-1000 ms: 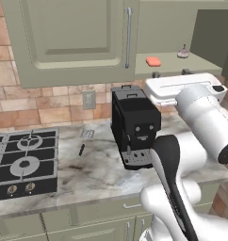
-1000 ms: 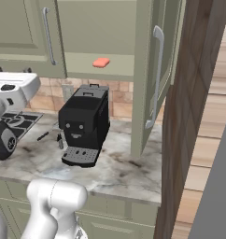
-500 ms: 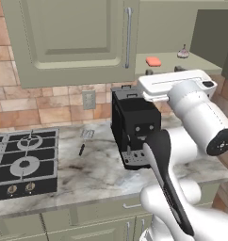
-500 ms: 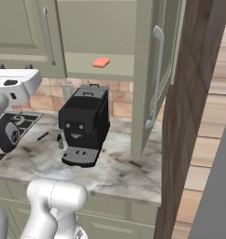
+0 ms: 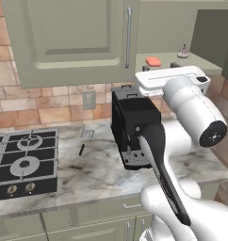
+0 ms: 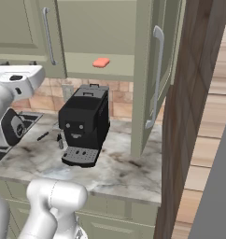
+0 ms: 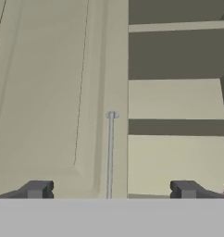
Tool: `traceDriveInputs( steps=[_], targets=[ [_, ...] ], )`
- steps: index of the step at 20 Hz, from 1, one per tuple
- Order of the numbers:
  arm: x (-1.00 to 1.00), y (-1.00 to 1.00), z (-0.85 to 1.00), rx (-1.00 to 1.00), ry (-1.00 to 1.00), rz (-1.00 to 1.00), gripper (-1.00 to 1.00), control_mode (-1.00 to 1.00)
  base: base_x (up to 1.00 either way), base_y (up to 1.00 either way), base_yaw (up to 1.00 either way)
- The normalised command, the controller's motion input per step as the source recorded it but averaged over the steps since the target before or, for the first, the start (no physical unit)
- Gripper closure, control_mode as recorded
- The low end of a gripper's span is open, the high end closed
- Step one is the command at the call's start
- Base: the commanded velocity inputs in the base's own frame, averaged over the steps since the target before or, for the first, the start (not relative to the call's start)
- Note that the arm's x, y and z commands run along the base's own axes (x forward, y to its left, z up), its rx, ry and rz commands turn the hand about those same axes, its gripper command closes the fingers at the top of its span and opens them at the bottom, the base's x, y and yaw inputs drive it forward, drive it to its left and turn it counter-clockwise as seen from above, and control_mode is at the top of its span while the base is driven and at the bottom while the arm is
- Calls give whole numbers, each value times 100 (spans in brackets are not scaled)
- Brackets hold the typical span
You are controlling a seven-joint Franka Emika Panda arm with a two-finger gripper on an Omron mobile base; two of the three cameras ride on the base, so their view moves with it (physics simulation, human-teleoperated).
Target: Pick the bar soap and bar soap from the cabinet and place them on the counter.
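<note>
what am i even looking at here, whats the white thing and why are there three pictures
The white thing is a robot arm in a computer-rendered kitchen. Two pictures come from cameras riding on its base, behind it to its left and right, so they show the same scene from two sides. The third comes from a camera on its hand, looking along the gripper; the two dark stubs at the bottom are its fingertips, spread apart and holding nothing.

Ahead is a green wall cabinet with one door open. On its bottom shelf lies a coral-red bar soap, with a small pale knob-topped item further back. Below, the marbled counter carries a black coffee machine, next to a gas hob.
</note>
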Motion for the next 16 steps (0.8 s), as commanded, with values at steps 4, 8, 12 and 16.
traceDriveInputs(
  steps=[4, 8, 12, 16],
  targets=[
    [27, 0, 0, 0, 0, 0, -100, -100, 0, 0, 0],
    [31, 0, 0, 0, 0, 0, -100, -100, 0, 0, 0],
    [31, 1, 0, 0, 0, 0, -100, -100, 0, 0, 0],
    [34, 4, 0, 0, 0, 0, -100, -100, 0, 0, 0]
  ],
)
